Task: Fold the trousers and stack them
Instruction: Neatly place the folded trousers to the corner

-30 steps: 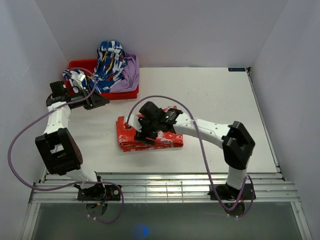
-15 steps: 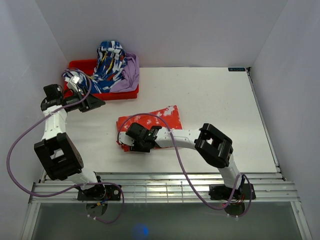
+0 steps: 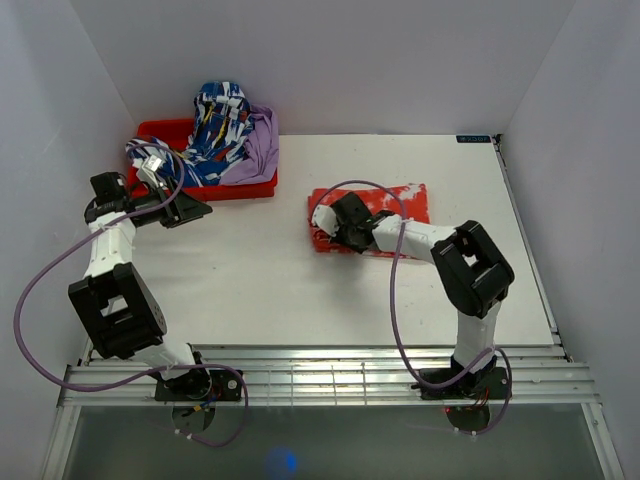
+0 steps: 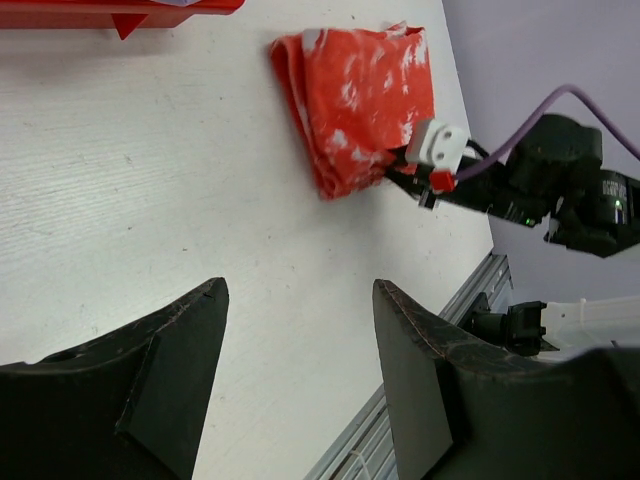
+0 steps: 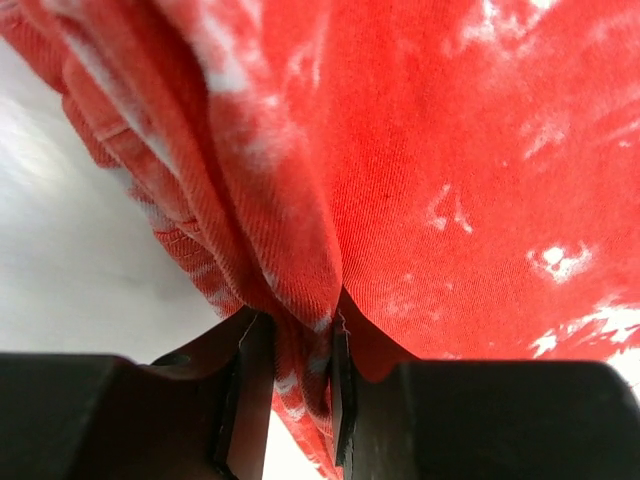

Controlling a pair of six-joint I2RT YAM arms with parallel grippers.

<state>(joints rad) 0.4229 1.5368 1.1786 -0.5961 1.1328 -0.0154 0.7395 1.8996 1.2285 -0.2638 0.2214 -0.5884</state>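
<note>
- The trousers [image 3: 400, 203], folded into a flat bundle, lie on the bench [image 3: 250, 290] right of centre, towards the far side.
- The right fingers [image 5: 150, 420] are clamped on the bundle's folded left edge (layers bunched between them).
- The left fingers [image 4: 130, 400] gape wide, holding nothing, near the red bin [image 3: 240, 190].

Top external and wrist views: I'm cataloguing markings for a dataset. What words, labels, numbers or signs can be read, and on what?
No text can be read.
The small dark label at the far right corner of the table: pale marks, too small to read.
On the trousers and the red bin: no lettering seen.
</note>
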